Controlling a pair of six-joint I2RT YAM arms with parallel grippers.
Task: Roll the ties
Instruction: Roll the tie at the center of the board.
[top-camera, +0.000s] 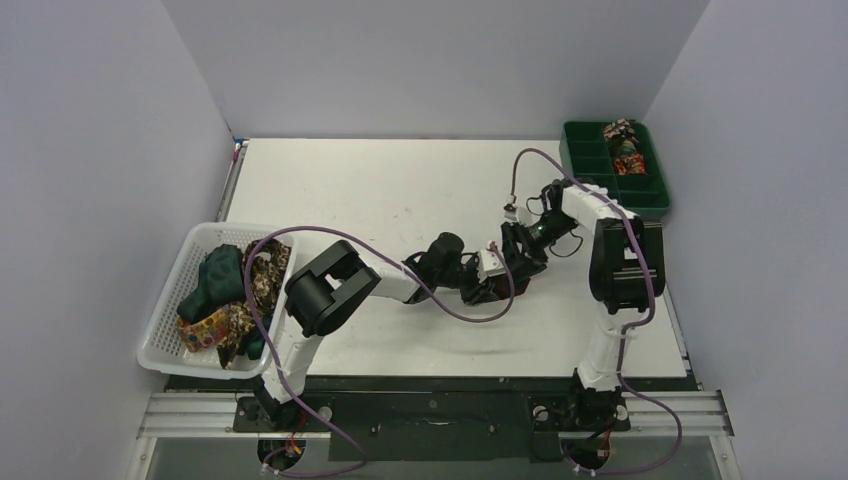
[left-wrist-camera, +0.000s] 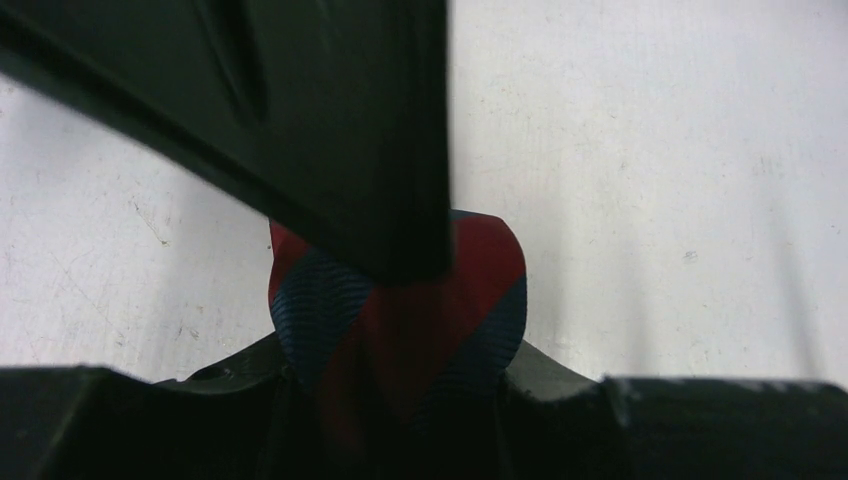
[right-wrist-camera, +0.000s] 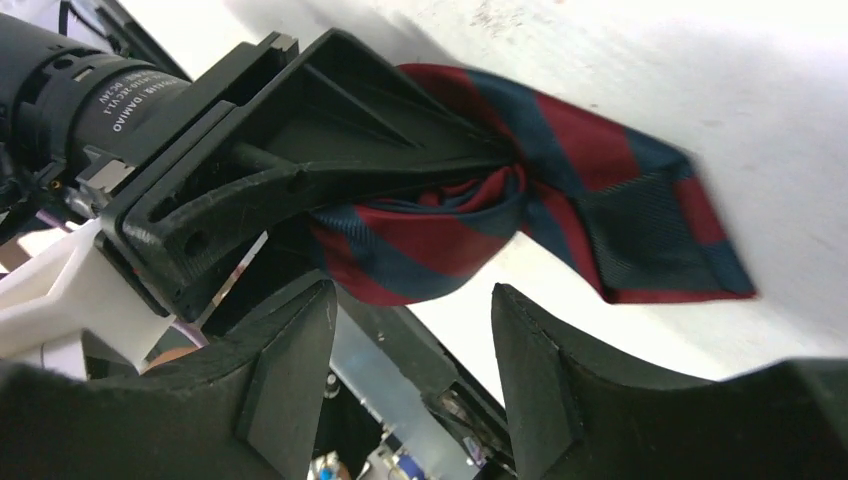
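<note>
The navy tie with red diagonal stripes (right-wrist-camera: 560, 170) is bunched up just above the white table at the middle. My left gripper (left-wrist-camera: 400, 400) is shut on its folded part, which bulges out between the fingers. In the right wrist view the left gripper (right-wrist-camera: 490, 165) pinches the tie, and the wide pointed end (right-wrist-camera: 660, 240) hangs free to the right. My right gripper (right-wrist-camera: 410, 340) is open and empty right beside the tie, one finger (left-wrist-camera: 300, 120) over the fold. In the top view both grippers meet over the tie (top-camera: 497, 290).
A white mesh basket (top-camera: 165, 330) at the left edge holds a dark green tie (top-camera: 215, 275), a brown-gold floral tie (top-camera: 268, 275) and a multicoloured tie (top-camera: 205, 330). A green compartment tray (top-camera: 566, 150) at the back right holds rolled ties (top-camera: 625, 150).
</note>
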